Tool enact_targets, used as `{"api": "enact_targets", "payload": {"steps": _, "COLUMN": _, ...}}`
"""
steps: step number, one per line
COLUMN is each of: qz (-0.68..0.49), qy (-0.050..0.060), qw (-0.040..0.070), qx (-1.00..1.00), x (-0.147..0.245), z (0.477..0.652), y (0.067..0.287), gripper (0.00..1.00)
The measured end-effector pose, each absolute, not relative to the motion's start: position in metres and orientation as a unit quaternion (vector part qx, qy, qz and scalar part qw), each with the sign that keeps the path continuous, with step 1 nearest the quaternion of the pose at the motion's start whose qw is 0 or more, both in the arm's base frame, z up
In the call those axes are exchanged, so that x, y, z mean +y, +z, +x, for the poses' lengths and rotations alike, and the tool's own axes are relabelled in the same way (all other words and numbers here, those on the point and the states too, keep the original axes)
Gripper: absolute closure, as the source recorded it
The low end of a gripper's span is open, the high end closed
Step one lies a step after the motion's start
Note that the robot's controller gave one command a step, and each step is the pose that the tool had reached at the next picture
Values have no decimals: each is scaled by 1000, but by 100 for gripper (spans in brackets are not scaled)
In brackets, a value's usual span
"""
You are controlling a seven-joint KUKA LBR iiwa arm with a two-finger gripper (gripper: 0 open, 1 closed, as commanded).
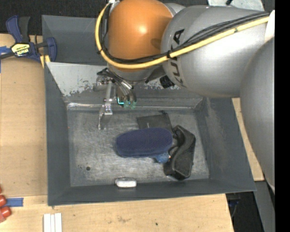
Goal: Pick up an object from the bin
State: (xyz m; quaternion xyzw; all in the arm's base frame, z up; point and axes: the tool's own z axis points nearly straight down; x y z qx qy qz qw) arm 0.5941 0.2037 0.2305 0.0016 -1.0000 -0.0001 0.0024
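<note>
My gripper [117, 108] hangs under the arm's orange cover over the back of the bin floor, left of centre. Its fingers stand apart, open, with nothing between them. Just in front of it and slightly to the right lies a dark blue oval padded thing [144, 142], clear of the fingers. A flat dark grey square piece [152, 121] lies behind the blue thing, partly tucked under it. A black, bent, wedge-shaped thing [182, 153] rests against the blue thing's right end.
A small whitish oblong thing [126, 182] lies at the bin's front wall. Bare floor stretches along the left half of the bin. The arm's bulk covers the back right corner.
</note>
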Motion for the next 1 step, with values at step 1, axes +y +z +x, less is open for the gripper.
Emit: {"api": "enact_targets", "payload": {"steps": 1, "qz": -87, "qy": 1, "qw": 1, "qx": -996, "x": 149, "z": 548, "y": 187, "gripper": 0}}
